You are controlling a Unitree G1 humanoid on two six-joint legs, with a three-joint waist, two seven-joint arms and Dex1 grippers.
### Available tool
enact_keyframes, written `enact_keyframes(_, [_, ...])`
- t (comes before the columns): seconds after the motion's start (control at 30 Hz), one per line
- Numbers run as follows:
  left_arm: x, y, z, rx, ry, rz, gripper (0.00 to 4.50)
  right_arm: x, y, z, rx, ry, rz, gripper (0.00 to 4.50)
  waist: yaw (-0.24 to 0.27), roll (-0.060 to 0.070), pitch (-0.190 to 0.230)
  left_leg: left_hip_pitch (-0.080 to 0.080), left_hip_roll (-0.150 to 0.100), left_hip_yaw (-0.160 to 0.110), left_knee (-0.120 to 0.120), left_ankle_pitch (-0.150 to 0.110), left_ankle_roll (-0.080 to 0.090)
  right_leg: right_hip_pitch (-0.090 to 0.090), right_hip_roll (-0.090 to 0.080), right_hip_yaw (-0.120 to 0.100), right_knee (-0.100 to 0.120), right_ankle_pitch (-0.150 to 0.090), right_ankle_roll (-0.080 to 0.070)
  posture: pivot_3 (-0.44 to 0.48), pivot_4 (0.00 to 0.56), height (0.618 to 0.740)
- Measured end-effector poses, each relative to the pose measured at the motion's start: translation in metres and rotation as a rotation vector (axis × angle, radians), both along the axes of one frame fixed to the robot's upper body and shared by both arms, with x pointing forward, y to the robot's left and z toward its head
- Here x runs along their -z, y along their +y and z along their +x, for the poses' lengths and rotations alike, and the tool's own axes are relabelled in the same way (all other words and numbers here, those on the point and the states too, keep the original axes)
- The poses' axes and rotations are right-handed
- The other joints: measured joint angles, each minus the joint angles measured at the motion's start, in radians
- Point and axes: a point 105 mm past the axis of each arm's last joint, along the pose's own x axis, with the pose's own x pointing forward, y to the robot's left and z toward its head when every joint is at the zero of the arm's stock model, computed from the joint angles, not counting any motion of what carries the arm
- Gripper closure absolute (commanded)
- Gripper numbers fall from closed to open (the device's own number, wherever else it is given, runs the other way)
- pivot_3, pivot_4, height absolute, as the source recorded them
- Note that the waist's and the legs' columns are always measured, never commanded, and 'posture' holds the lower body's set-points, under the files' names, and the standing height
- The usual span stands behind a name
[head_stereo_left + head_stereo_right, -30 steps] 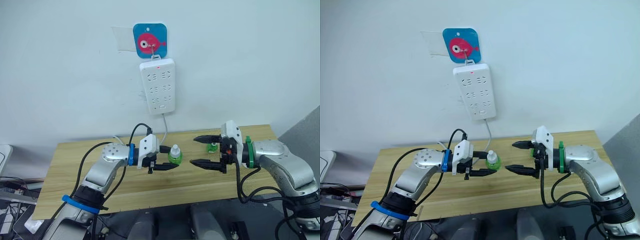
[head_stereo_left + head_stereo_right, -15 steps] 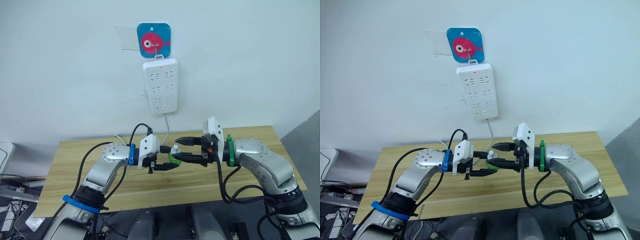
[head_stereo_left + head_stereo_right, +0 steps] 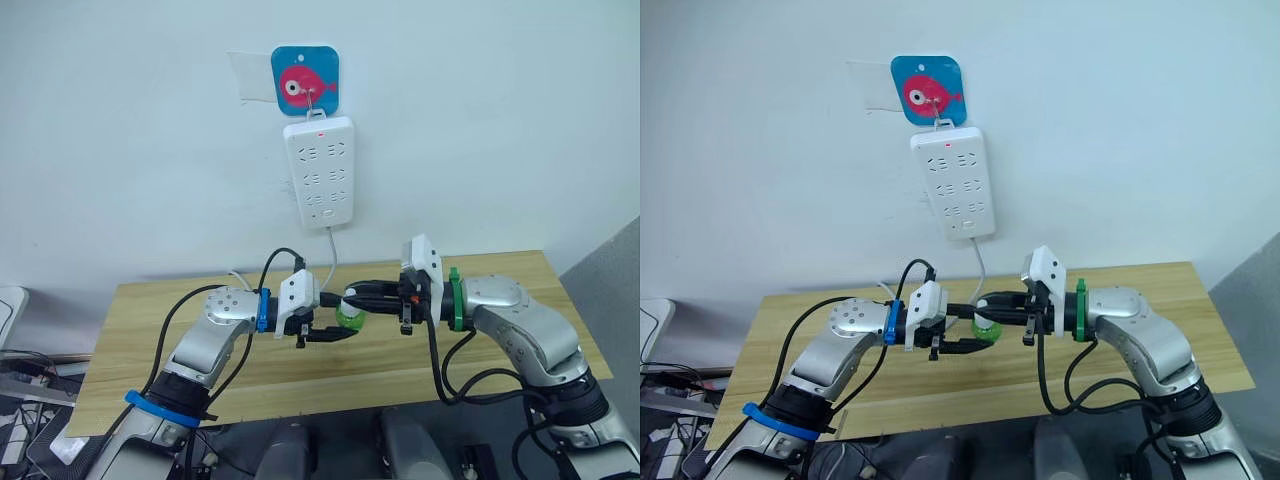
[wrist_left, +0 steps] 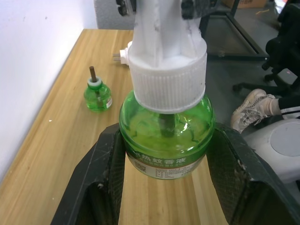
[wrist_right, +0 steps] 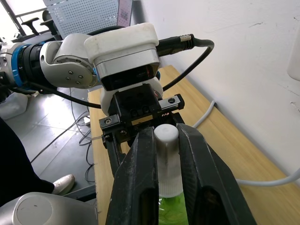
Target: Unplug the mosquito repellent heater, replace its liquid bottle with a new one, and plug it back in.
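we are uncapping the new bottle (image 4: 165,136): our left end effector (image 3: 335,322) is clamped on its green body, held above the table (image 3: 130,330), while our right end effector (image 5: 166,154) is closed on the whitish cap (image 5: 167,140). next we judge a twist and pull apart. the old capless bottle (image 4: 97,95) stands on the table, the heater (image 4: 123,53) lying just beyond it, the power strip (image 3: 320,170) on the wall.
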Motion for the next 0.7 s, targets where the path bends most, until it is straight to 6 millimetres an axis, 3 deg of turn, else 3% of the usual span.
enact_keyframes(0.13, [0.000,0.000,0.000,0.000,-0.006,-0.001,2.35,-0.004,0.000,0.001,0.008,0.046,0.029,4.23,0.000,0.000,0.000,0.000,0.000,0.000,0.000,0.000,0.000,0.000,0.000,0.000,0.000,0.000,0.000,-0.121,0.198,0.740])
enact_keyframes(0.3, [0.015,0.008,-0.006,-0.042,0.026,0.005,2.35,-0.070,0.001,0.006,0.067,-0.021,0.256,4.23,-0.002,0.000,0.000,0.000,0.001,0.000,-0.002,0.000,0.000,-0.001,0.000,0.000,0.000,0.000,0.000,-0.142,0.204,0.740])
enact_keyframes(0.37, [0.024,0.016,-0.008,-0.081,0.049,0.019,2.35,-0.079,-0.005,0.010,0.126,-0.064,0.280,4.23,0.000,0.000,0.000,0.000,0.001,-0.001,-0.003,0.000,0.000,-0.001,0.000,0.000,-0.001,0.000,0.000,-0.150,0.204,0.740])
enact_keyframes(0.5, [0.028,0.031,-0.003,-0.210,0.063,0.001,2.35,-0.033,-0.017,0.029,0.315,-0.074,0.167,4.23,0.004,0.000,0.000,-0.001,-0.001,0.000,-0.003,0.000,0.000,-0.001,-0.001,0.001,-0.002,0.000,0.000,-0.143,0.204,0.740])
enact_keyframes(0.6, [0.024,0.030,-0.007,-0.252,0.057,-0.024,2.35,0.017,-0.034,0.049,0.522,-0.062,0.082,4.23,0.001,0.000,0.000,0.000,-0.001,0.002,-0.003,0.000,0.000,-0.001,-0.001,0.002,-0.002,0.000,0.000,-0.130,0.206,0.740])
enact_keyframes(0.7, [0.024,0.029,-0.010,-0.271,0.066,-0.030,2.35,0.054,-0.043,0.060,0.641,-0.040,0.023,4.23,0.000,0.000,0.000,0.001,0.000,0.002,-0.004,0.000,0.000,-0.002,-0.001,0.002,0.000,0.000,0.000,-0.110,0.205,0.740])
